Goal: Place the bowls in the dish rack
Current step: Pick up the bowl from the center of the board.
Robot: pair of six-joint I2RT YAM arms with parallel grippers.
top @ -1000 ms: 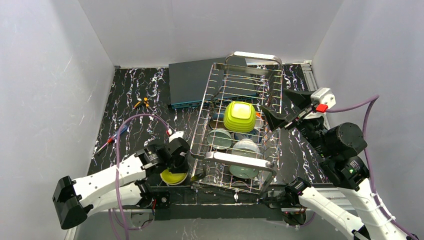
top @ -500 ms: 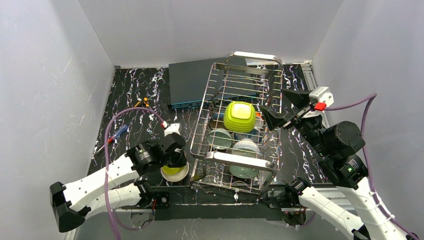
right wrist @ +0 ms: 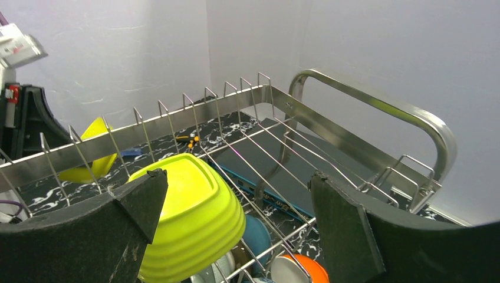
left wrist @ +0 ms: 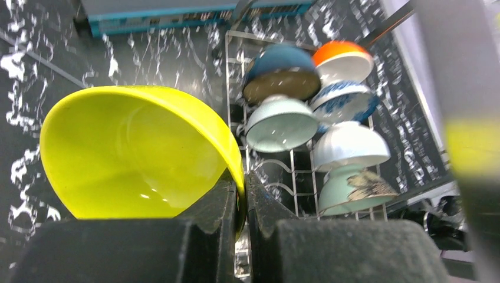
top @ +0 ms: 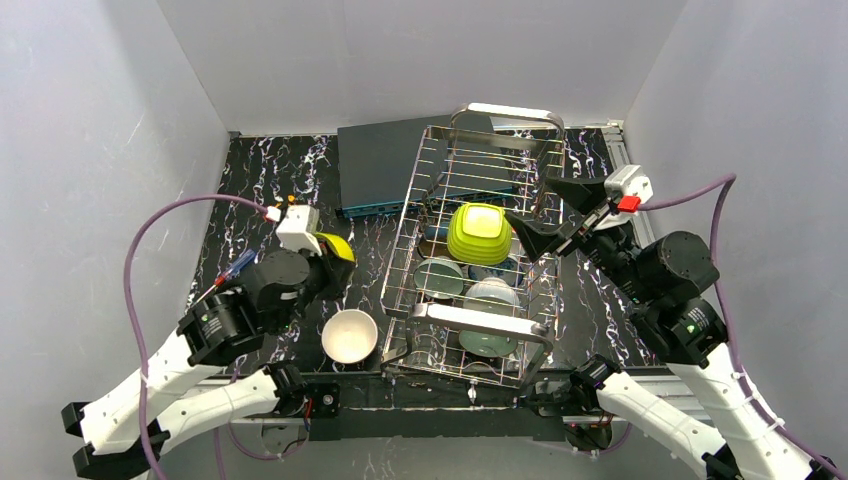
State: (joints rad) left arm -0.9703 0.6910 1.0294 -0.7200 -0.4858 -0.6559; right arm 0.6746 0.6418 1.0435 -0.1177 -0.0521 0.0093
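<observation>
My left gripper [left wrist: 243, 197] is shut on the rim of a lime-yellow round bowl [left wrist: 135, 150], held tilted in the air left of the dish rack [top: 470, 330]. In the top view that gripper [top: 326, 262] and bowl [top: 338, 247] hang above the table. A white bowl [top: 349, 336] sits upright on the table by the rack's near left corner. The rack holds a lime squarish bowl [top: 478, 232], a pale green bowl [left wrist: 282, 124], a blue-patterned bowl [left wrist: 345, 101], an orange one [left wrist: 342, 54] and others. My right gripper [top: 527, 198] hovers open over the rack's right side, empty.
A flat dark-teal box [top: 375, 165] lies behind the rack, partly under it. A screwdriver [top: 225, 275] and a small orange-handled tool [top: 285, 207] lie on the left of the marbled table. White walls close in on both sides.
My left gripper closed on the yellow bowl's rim, lifted it out of the white bowl and carried it up and back. The white bowl stayed on the table. The right arm shifted slightly left.
</observation>
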